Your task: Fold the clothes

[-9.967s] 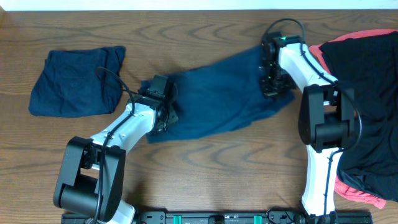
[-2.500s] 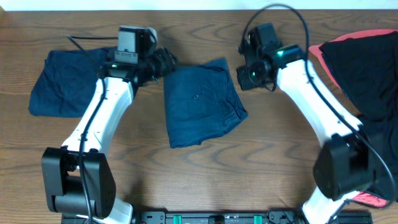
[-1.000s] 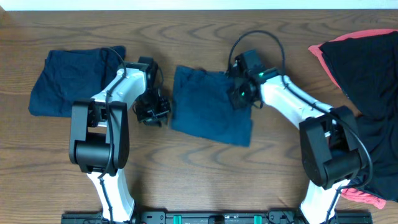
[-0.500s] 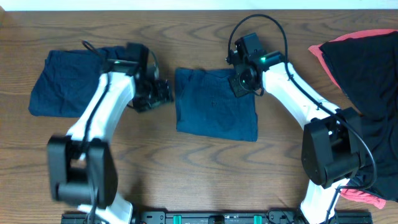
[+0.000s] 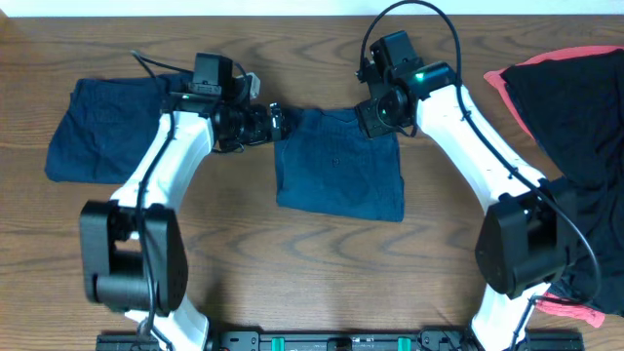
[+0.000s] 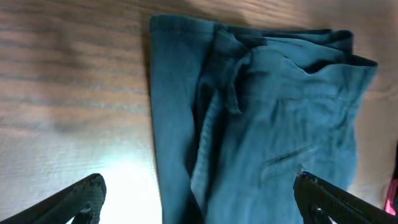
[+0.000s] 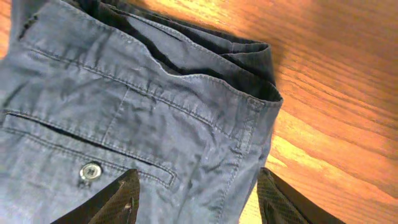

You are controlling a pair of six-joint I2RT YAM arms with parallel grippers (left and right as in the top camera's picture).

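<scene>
A pair of navy shorts (image 5: pixel 338 164) lies folded in a rectangle at the table's middle. A second folded navy pair (image 5: pixel 112 127) lies at the far left. My left gripper (image 5: pixel 273 122) hovers at the middle pair's top left corner, open wide, and the left wrist view shows its fingers (image 6: pixel 84 196) spread over the flat fabric (image 6: pixel 261 124). My right gripper (image 5: pixel 377 115) is over the top right corner, open. In the right wrist view its fingers (image 7: pixel 118 199) straddle the shorts' side edge (image 7: pixel 249 124), near a pocket button (image 7: pixel 91 170). Nothing is held.
A heap of black and red clothing (image 5: pixel 575 136) covers the table's right side and hangs toward the front edge. Bare wood table (image 5: pixel 292 263) shows in front of the shorts. The arm bases stand at the front edge.
Both grippers have opened and let go of the middle shorts, which now lie flat and folded. The left gripper moved up to the top left corner; the right one rose too.
</scene>
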